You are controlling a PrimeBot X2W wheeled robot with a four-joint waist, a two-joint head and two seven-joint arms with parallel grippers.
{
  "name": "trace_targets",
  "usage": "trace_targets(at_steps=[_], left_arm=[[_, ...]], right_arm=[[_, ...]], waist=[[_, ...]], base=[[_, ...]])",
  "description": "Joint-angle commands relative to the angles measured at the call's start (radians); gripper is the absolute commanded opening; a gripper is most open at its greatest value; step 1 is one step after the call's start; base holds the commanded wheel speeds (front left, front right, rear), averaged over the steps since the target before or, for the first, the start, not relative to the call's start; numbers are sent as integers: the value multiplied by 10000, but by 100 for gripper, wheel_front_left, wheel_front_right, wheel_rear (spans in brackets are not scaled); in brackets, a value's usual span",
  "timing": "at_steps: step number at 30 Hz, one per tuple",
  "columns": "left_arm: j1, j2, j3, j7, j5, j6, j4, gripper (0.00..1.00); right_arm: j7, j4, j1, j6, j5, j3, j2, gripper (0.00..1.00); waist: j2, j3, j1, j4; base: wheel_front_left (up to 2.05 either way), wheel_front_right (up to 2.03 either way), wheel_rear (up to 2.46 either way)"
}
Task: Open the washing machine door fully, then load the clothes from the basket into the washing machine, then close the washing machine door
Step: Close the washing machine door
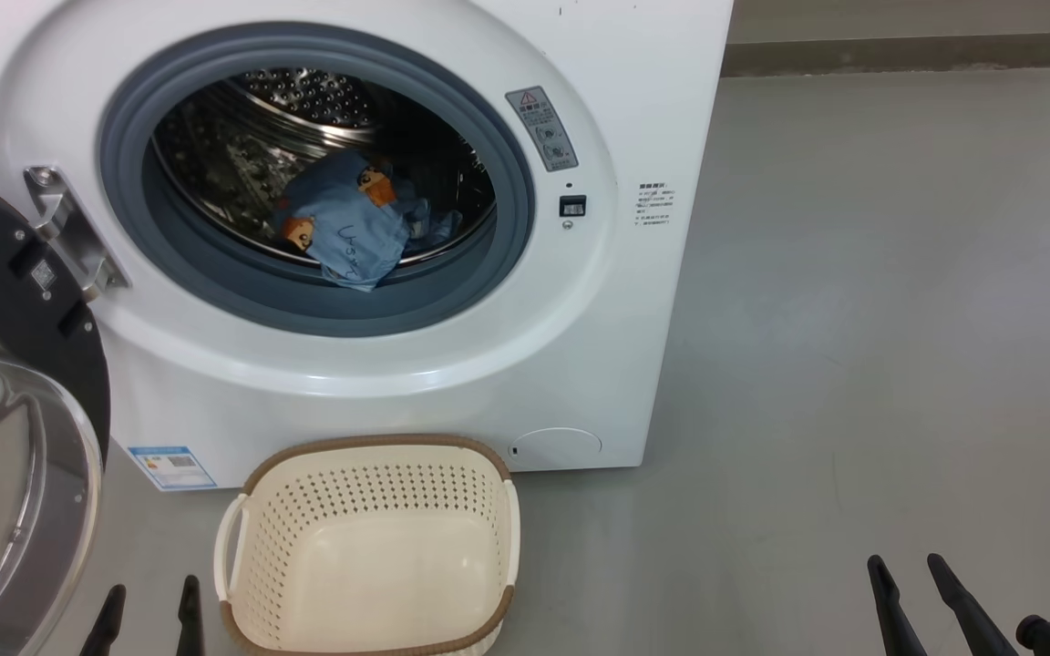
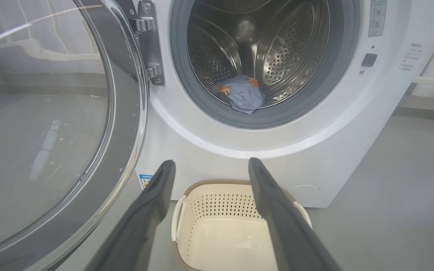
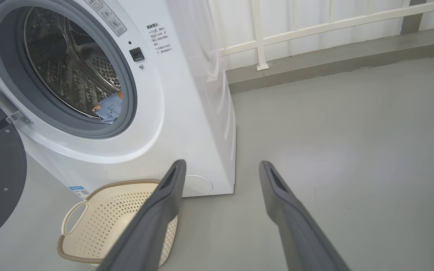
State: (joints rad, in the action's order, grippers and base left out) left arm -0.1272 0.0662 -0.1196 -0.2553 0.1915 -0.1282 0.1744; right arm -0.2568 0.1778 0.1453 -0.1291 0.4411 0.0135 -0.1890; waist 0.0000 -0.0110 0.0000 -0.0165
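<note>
The washing machine (image 1: pixel 580 364) stands ahead of both grippers, its mouth above and beyond the left gripper (image 1: pixel 152 588) and off to the inner side of the right gripper (image 1: pixel 904 560). The washing machine door (image 1: pixel 24 301) hangs from its hinge on the outer side of the left gripper, swung wide so that the mouth is free for loading and its glass bowl faces out toward the robot. The basket (image 1: pixel 370 442) sits on the floor just ahead of the left gripper and touching or nearly touching the machine's foot, placed there, it seems, to keep the carry up to the drum short; no garment lies in it. The clothes (image 1: pixel 343 232) lie in the drum, bunched at its lower front just behind the grey gasket, well above and ahead of the left gripper. Both grippers hang low with fingers spread apart and nothing between them. Judging by the bare basket, loading looks finished and closing the door is what remains; the left gripper is nearer to it.
</note>
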Motion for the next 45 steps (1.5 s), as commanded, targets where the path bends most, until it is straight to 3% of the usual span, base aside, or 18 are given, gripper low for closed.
trace_targets(at_steps=[1,15,34,45], left_arm=[[146,106,-327,-65,38,-25,-300,100],[168,79,-358,-65,-71,-25,-482,100],[128,138,-263,-65,40,-25,-745,100],[182,83,-265,-65,79,-25,-818,100]], right_arm=[[-49,-257,-36,-16,-37,150,-165,100],[-49,-298,-67,-16,-67,142,-157,100],[-49,-300,-131,-16,-52,104,-145,100],[-49,-331,-209,-16,-94,250,-189,100]], waist=[[0,-4,0,-3],[0,-10,0,61],[0,-64,0,128],[0,-29,0,639]], base=[[0,0,0],[-15,15,0],[-117,117,0],[-3,3,0]])
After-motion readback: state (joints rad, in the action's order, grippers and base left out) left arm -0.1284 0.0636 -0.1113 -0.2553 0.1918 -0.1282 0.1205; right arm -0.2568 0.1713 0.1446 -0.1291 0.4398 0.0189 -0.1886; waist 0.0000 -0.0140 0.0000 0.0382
